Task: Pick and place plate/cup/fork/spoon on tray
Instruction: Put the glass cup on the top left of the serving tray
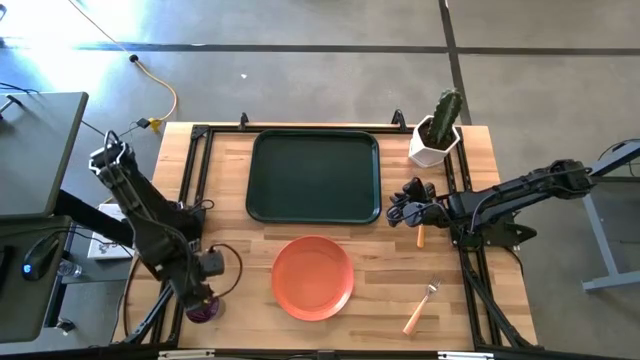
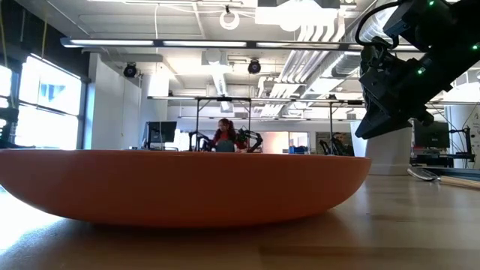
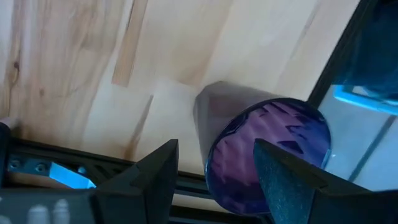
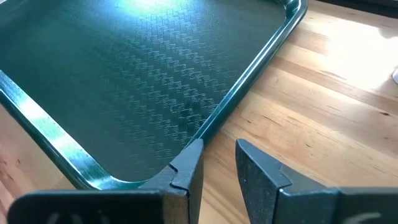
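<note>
Straddling the cup (image 3: 267, 155), the left gripper (image 1: 203, 303) has its fingers (image 3: 149, 180) half open, nothing clamped. Cup sits at the table's near left corner, well apart from the tray (image 1: 314, 175). My read: grasp not yet made. To do it well, centre the fingers across the cup's wall, drop a touch lower, squeeze gently so it doesn't skid off the edge. Plate (image 1: 312, 277) sits mid-table in front of the empty tray; fork (image 1: 421, 306) lies right of it. Right gripper (image 1: 402, 212) waits beside the tray's right rim, jaws slightly parted, holding nothing.
</note>
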Robot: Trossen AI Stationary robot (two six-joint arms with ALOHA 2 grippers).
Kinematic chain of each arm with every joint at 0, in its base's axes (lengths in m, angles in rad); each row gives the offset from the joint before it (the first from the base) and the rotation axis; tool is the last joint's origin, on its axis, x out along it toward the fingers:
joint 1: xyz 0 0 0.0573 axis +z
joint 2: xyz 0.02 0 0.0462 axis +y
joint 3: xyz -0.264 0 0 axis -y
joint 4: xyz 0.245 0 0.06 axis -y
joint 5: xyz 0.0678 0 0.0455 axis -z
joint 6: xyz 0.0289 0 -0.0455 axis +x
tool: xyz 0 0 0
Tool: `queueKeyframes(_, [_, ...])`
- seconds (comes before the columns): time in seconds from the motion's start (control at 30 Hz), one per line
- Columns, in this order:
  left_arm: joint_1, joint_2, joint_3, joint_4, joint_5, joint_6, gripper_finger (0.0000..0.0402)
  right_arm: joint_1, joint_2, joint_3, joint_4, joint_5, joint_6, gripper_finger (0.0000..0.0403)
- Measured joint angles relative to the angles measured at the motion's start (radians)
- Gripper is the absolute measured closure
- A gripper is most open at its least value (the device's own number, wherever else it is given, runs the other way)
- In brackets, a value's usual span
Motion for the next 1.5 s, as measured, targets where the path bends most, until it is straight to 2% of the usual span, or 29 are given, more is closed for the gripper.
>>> queueKeyframes(0.27, [0.006,0.062,0.0,-0.009,0.038,-0.053,0.0202,0.0,0.0,0.0,0.0,0.013,-0.002,0.032])
queueKeyframes(0.4, [0.018,0.068,0.0,-0.018,0.014,-0.054,0.0205,0.0,0.0,0.0,0.0,0.008,-0.008,0.032])
queueKeyframes(0.5, [0.029,0.068,0.0,-0.022,-0.023,-0.041,0.0218,0.0,0.0,0.0,0.001,0.007,0.009,0.032])
queueKeyframes(0.77, [0.07,0.066,0.0,-0.023,-0.026,0.058,0.0264,-0.003,0.0,0.0,0.064,-0.062,0.006,0.032])
queueKeyframes(0.9, [0.079,0.066,0.0,-0.02,-0.025,0.058,0.0277,-0.003,0.0,0.0,0.075,-0.1,-0.026,0.032])
queueKeyframes(1.27, [0.079,0.109,0.0,0.002,-0.029,0.05,0.0278,-0.003,0.0,0.0,0.075,-0.094,-0.027,0.032])
queueKeyframes(1.5, [0.079,0.158,0.0,-0.001,-0.001,0.11,0.028,-0.003,0.0,0.0,0.071,-0.093,-0.027,0.032])
